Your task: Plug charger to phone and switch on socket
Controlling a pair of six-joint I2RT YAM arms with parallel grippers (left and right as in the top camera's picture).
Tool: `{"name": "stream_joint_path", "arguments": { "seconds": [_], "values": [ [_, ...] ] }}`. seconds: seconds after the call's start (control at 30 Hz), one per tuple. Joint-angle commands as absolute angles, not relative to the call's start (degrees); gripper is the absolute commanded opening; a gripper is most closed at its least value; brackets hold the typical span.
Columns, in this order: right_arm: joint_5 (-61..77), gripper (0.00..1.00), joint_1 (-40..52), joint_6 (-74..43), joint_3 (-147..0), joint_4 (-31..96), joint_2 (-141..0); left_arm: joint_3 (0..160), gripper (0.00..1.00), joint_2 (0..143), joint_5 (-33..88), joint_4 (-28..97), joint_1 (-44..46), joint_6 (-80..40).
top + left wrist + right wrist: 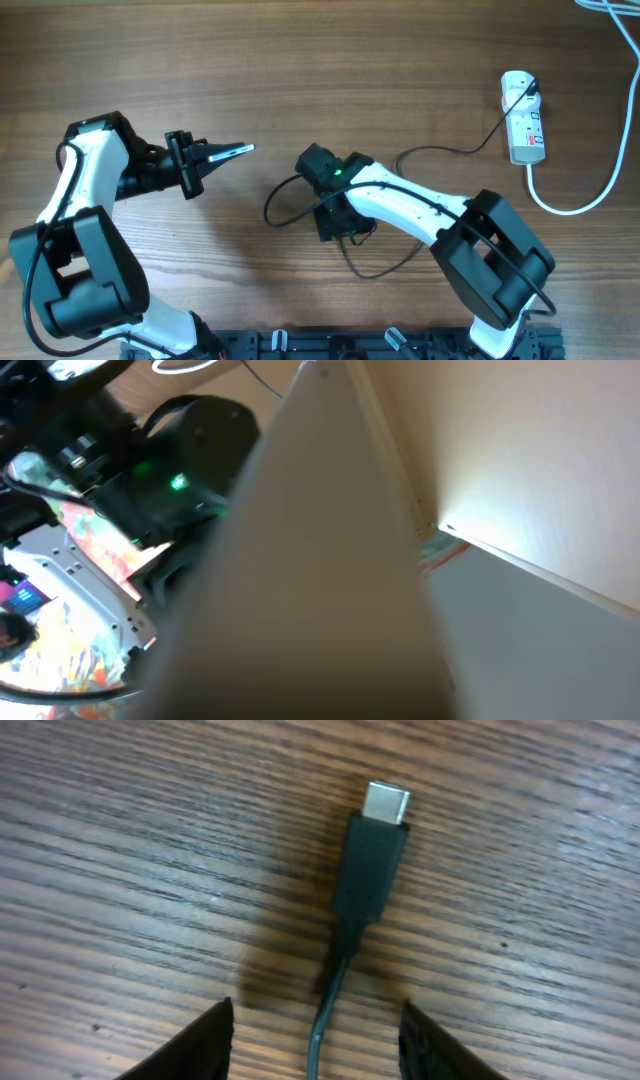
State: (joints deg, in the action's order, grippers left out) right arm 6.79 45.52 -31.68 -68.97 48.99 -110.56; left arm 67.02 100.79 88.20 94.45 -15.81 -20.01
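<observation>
My left gripper (200,160) is shut on the phone (232,151), held edge-on above the table and pointing right. In the left wrist view the phone (300,560) is a blurred slab filling the middle, and the jaws are hidden. The black charger cable (290,185) runs from the socket (523,118) at the far right and loops under my right gripper (335,215). In the right wrist view the connector (372,855) lies flat on the wood with its silver tip pointing away. My right gripper (318,1020) is open, its fingers either side of the cable, not touching it.
A thicker white cable (600,190) curves from the socket off the top right corner. The black cable trails in loops (380,268) on the table under the right arm. The right arm (180,470) shows in the left wrist view.
</observation>
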Motion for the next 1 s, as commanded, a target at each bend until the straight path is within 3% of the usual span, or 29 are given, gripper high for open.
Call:
{"name": "stream_joint_path", "arguments": {
  "seconds": [0.0, 0.17, 0.4, 0.5, 0.7, 0.97],
  "values": [
    [0.5, 0.40, 46.0, -35.2, -68.5, 48.9, -110.3, 67.1, 0.04, 99.2, 89.7, 93.1, -16.1, -19.7],
    [-3.5, 0.36, 45.8, -36.2, -68.5, 47.9, -110.3, 67.1, 0.04, 99.2, 84.7, 92.9, -16.0, -18.8],
    [-7.8, 0.35, 45.6, -35.6, -68.5, 46.8, -110.3, 67.1, 0.04, 99.2, 81.3, 91.5, -16.0, -1.6],
    [-10.8, 0.35, 45.3, -34.5, -68.5, 49.4, -110.3, 67.1, 0.04, 99.2, 70.4, 87.7, -16.0, -1.5],
    [-10.7, 0.36, 42.3, -34.3, -68.5, 51.1, -110.3, 67.1, 0.04, 99.2, 63.2, 76.1, -16.0, -1.5],
    [-0.4, 0.36, 41.0, -31.1, -68.5, 49.5, -110.3, 67.1, 0.04, 99.2, 49.1, 62.9, -16.0, -3.9]
  ]
}}
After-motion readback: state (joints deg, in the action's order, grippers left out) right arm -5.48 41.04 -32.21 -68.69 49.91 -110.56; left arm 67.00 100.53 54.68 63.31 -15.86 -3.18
